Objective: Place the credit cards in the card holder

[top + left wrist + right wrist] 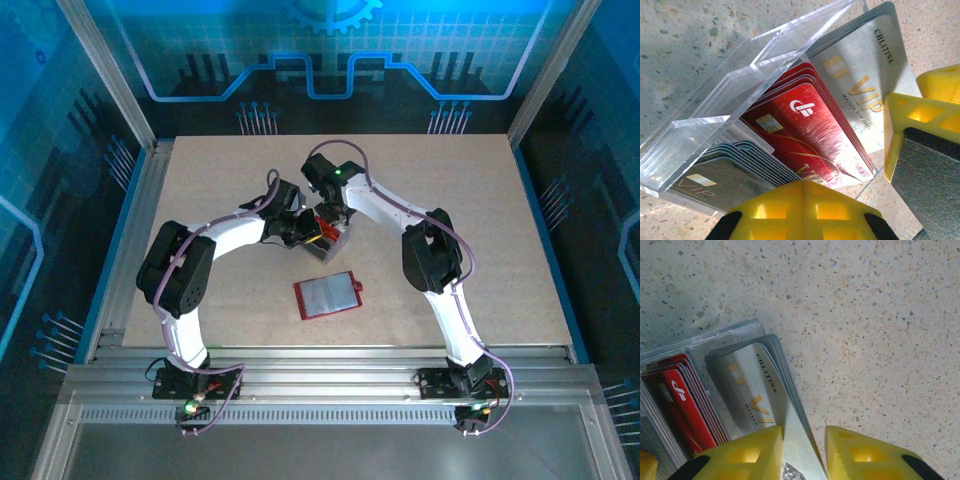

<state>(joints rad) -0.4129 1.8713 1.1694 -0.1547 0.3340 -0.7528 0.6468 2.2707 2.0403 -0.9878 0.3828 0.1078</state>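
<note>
**Operator:** Which step is in hand?

**Technician:** Card pick-up, the first stage of the transfer. The cards (805,130) stand upright in a clear rack (730,100) at mid-table. They are sorted by compartment: silver at one end, red in the middle, dark at the other end. The wallet (328,296) lies open and flat on the table (865,315). It is near the rack but apart from it, on the robot's side. From above, no card can be made out in its sleeves.

**Operator:** State of the fingers?

**Technician:** The right gripper (804,452) straddles the outer edge of the silver cards (752,395), one finger on each side of the outermost card or two. The gap is narrow, and I cannot tell whether the fingers are biting on them. The left gripper (802,200) is clenched, fingers together, low against one side of the rack. Whether it nips the rack wall or only braces against it cannot be told.

**Operator:** What does the next move call for?

**Technician:** In my judgement:
1. Confirm that one card is gripped, not a pair. The silver cards sit tight together.
2. Lift straight along the slot, so that neighbouring cards are not dragged out.
3. Hold the rack down with the left gripper. It looks light and may ride up.
4. Carry the card to the wallet and present it edge-first, at a shallow angle, to a sleeve opening.
</note>
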